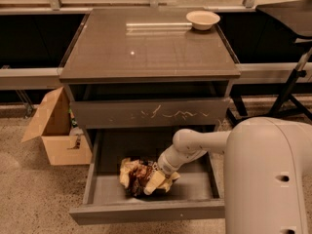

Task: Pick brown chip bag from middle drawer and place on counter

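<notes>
1. At your far left an open tan cardboard box (56, 147) stands on the floor beside the cabinet, well apart from the work; leave it be.
2. The wide, shallow grey middle drawer (146, 212) is pulled out; the crumpled, glossy brown-and-tan foil chip bag (134, 174) lies inside it, left of centre and near the front panel.
3. The white arm's hand (156, 183) is down in the drawer at the bag's right end; you cannot tell whether it is apart or clamped on the foil, so treat the grip as unproven.
4. Slick, crumpled foil may slip free on the lift if only a fold is caught; the bag would then drop back into the drawer or onto the floor.
5. Just above hangs the grey drawer front with pale scratch marks (151, 113); rise too steeply and arm or bag may strike its lower edge; draw outward first.
6. The glossy dark grey-brown desk (146, 48) carries a pale round bowl (203, 19) at its right rear corner; set down well left of it, or you may knock it.
</notes>
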Available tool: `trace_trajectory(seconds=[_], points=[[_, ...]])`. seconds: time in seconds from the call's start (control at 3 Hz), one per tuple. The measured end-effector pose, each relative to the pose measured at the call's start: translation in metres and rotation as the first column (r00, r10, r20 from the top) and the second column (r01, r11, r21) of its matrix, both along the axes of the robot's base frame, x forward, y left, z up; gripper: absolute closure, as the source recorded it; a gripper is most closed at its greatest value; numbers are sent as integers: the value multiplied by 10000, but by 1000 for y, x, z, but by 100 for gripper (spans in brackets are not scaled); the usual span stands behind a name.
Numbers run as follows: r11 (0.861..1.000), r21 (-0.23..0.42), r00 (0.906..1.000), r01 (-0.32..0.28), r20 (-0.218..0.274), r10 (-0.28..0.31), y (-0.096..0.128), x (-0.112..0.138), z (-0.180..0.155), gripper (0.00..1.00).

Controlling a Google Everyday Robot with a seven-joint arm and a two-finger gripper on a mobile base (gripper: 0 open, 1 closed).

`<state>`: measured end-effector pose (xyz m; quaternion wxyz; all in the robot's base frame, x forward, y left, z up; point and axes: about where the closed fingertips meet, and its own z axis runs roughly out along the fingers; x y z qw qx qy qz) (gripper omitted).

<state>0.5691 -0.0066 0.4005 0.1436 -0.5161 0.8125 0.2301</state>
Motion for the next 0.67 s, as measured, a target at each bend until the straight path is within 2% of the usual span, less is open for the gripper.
trace_trajectory(seconds=[0.33, 0.67], points=[[9996, 224, 9999, 143, -58, -142, -8, 3, -14, 17], [9992, 380, 9999, 141, -50, -139, -12, 5, -19, 38]])
